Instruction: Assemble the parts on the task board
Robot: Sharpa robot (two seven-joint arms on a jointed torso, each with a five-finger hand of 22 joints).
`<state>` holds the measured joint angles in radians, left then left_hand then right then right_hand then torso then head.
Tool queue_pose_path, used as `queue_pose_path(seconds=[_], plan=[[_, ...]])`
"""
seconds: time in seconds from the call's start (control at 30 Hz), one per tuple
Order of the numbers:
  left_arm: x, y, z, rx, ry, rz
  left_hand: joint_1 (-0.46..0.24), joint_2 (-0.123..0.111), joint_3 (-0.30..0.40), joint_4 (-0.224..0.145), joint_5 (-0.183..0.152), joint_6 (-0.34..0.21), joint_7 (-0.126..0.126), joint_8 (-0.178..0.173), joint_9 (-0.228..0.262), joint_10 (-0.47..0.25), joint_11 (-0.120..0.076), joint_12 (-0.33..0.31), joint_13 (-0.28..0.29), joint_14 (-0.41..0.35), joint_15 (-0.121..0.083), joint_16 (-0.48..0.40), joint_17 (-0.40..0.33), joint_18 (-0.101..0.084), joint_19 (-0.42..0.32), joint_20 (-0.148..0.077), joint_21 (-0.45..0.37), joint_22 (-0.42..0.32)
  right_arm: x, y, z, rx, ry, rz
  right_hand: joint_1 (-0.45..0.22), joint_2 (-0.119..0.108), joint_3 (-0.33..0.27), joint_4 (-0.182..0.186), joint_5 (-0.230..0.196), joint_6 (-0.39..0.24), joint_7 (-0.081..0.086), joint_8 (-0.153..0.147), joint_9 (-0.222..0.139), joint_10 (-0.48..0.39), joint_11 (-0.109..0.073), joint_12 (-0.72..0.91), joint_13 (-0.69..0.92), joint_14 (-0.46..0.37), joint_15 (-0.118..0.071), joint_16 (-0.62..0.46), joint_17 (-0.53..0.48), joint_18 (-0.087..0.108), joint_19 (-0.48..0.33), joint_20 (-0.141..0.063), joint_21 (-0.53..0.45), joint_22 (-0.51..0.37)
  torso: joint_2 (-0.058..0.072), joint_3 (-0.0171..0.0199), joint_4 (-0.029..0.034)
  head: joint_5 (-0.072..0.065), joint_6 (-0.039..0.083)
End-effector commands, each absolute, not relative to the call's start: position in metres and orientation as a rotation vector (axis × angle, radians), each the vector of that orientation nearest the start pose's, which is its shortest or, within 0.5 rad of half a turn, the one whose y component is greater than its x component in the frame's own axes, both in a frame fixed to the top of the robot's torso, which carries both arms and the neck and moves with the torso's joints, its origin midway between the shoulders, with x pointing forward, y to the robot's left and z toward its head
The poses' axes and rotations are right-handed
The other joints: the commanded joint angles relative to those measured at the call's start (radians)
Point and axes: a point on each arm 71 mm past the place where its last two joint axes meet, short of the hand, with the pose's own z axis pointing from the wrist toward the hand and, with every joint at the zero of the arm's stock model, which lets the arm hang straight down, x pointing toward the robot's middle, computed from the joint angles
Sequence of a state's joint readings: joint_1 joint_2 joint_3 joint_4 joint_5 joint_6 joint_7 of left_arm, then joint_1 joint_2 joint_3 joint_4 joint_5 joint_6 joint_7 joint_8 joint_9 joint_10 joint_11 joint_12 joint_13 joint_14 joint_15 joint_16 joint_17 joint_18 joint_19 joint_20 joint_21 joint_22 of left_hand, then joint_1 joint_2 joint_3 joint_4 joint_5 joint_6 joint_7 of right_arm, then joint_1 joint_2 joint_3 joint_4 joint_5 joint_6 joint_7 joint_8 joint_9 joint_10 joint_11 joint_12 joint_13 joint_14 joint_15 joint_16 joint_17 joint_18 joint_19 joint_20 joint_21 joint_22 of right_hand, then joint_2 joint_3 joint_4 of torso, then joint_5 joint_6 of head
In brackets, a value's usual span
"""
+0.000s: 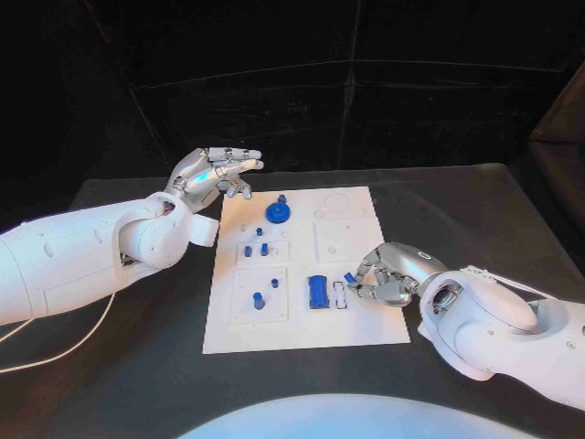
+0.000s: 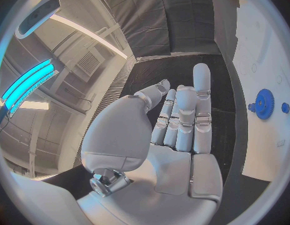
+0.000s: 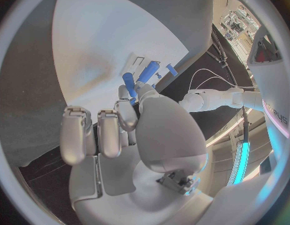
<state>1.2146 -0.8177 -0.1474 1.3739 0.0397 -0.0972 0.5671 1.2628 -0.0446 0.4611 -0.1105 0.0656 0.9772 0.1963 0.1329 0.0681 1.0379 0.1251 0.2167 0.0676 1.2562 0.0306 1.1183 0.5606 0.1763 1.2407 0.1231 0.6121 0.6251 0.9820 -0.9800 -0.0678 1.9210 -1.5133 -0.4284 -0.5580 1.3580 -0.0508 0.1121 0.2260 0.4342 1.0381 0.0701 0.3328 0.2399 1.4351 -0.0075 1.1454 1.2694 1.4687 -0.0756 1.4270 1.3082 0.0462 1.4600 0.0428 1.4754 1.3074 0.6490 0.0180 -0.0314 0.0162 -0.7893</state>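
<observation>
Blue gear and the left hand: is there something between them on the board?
No. In the head view, bare white task board lies between the blue gear and the left hand.

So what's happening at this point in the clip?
The robot is assembling small blue parts on the white task board. Its right hand is down at the board's right edge, pinching a small blue piece beside the blue block. The left hand hovers open beyond the board's far left corner, near the blue gear.
</observation>
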Motion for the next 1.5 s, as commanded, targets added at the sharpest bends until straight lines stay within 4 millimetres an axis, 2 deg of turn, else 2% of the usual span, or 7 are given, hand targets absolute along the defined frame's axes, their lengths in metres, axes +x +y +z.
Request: queue_pose_path(seconds=[0.03, 0.37, 0.67, 1.03, 1.27, 1.37, 1.5], plan=[[0.501, 0.234, -0.204, -1.05, 1.374, -1.696, -0.008, 0.002, -0.006, 0.0, 0.001, -0.008, 0.003, 0.006, 0.001, -0.005, 0.0, 0.005, 0.001, -0.005, 0.001, 0.002, -0.001, 0.006, -0.004, 0.003, -0.007, -0.001, 0.362, -0.177, -0.254, 0.171, 2.003, 0.541, -0.017, -0.001, -0.001, 0.01, 0.019, 0.011, -0.001, -0.008, 0.003, 0.009, -0.002, 0.006, 0.002, 0.056, 0.002, 0.006, 0.008, -0.011, 0.016, -0.001, 0.007, 0.14, 0.001, 0.0002, -0.0006, 0.002, -0.001], [0.5, 0.233, -0.204, -1.05, 1.376, -1.697, -0.008, 0.002, -0.006, 0.0, 0.001, -0.008, 0.003, 0.006, 0.001, -0.005, 0.0, 0.005, 0.001, -0.005, 0.001, 0.002, -0.001, 0.006, -0.004, 0.003, -0.007, -0.001, 0.367, -0.172, -0.262, 0.207, 2.063, 0.492, -0.048, -0.009, -0.008, 0.025, 0.026, 0.053, -0.015, -0.003, 0.014, 0.015, -0.013, 0.009, 0.007, 0.057, -0.006, 0.009, 0.015, -0.012, 0.019, -0.007, 0.009, 0.144, 0.001, 0.0, -0.0021, 0.003, -0.004], [0.5, 0.233, -0.204, -1.05, 1.376, -1.699, -0.008, 0.002, -0.006, 0.0, 0.001, -0.008, 0.003, 0.006, 0.001, -0.005, 0.0, 0.005, 0.001, -0.005, 0.001, 0.002, -0.001, 0.006, -0.004, 0.003, -0.007, -0.001, 0.37, -0.163, -0.261, 0.218, 2.021, 0.501, -0.049, -0.009, -0.008, 0.026, 0.025, 0.054, -0.015, -0.003, 0.015, 0.016, -0.014, 0.008, 0.007, 0.057, -0.006, 0.009, 0.015, -0.012, 0.019, -0.008, 0.009, 0.144, 0.002, 0.0016, -0.0015, 0.006, -0.004], [0.5, 0.233, -0.204, -1.05, 1.377, -1.697, -0.008, 0.002, -0.006, 0.0, 0.001, -0.008, 0.003, 0.006, 0.001, -0.005, 0.0, 0.005, 0.001, -0.005, 0.001, 0.002, -0.001, 0.006, -0.004, 0.003, -0.007, -0.001, 0.37, -0.158, -0.26, 0.203, 2.007, 0.513, -0.052, -0.005, -0.007, 0.028, 0.028, 0.06, -0.018, -0.002, 0.018, 0.017, -0.016, 0.01, 0.009, 0.058, -0.008, 0.01, 0.018, -0.012, 0.021, -0.01, 0.01, 0.146, 0.001, 0.0007, -0.0021, 0.01, -0.006], [0.5, 0.233, -0.204, -1.05, 1.377, -1.698, -0.008, 0.002, -0.006, 0.0, 0.001, -0.008, 0.003, 0.006, 0.001, -0.005, 0.0, 0.005, 0.001, -0.005, 0.001, 0.002, -0.001, 0.006, -0.004, 0.003, -0.007, -0.001, 0.372, -0.157, -0.261, 0.198, 2.013, 0.506, -0.115, 0.001, -0.034, 0.063, 0.027, 0.074, -0.019, -0.003, 0.028, 0.021, -0.017, 0.006, 0.009, 0.058, -0.009, 0.011, 0.02, -0.012, 0.021, -0.013, 0.01, 0.146, 0.001, 0.0002, -0.0018, 0.009, -0.006], [0.5, 0.233, -0.204, -1.05, 1.377, -1.698, -0.008, 0.002, -0.006, 0.0, 0.001, -0.008, 0.003, 0.006, 0.001, -0.005, 0.0, 0.005, 0.001, -0.005, 0.001, 0.002, -0.001, 0.006, -0.004, 0.003, -0.007, -0.001, 0.373, -0.157, -0.262, 0.203, 2.012, 0.5, -0.16, 0.003, -0.066, 0.064, -0.035, 0.077, -0.019, -0.005, 0.032, 0.022, -0.016, 0.003, 0.009, 0.057, -0.008, 0.01, 0.019, -0.012, 0.02, -0.013, 0.01, 0.146, 0.001, 0.0003, -0.0014, 0.009, -0.006], [0.5, 0.233, -0.204, -1.05, 1.378, -1.698, -0.008, 0.002, -0.006, 0.0, 0.001, -0.008, 0.003, 0.006, 0.001, -0.005, 0.0, 0.005, 0.001, -0.005, 0.001, 0.002, -0.001, 0.006, -0.004, 0.003, -0.007, -0.001, 0.374, -0.158, -0.261, 0.203, 2.001, 0.489, -0.213, 0.004, -0.126, 0.064, -0.208, 0.073, -0.018, -0.014, 0.04, 0.018, -0.015, -0.009, 0.005, 0.055, -0.008, 0.002, 0.008, -0.01, 0.013, -0.012, 0.003, 0.137, 0.0, 0.0003, -0.0019, 0.01, -0.007]])
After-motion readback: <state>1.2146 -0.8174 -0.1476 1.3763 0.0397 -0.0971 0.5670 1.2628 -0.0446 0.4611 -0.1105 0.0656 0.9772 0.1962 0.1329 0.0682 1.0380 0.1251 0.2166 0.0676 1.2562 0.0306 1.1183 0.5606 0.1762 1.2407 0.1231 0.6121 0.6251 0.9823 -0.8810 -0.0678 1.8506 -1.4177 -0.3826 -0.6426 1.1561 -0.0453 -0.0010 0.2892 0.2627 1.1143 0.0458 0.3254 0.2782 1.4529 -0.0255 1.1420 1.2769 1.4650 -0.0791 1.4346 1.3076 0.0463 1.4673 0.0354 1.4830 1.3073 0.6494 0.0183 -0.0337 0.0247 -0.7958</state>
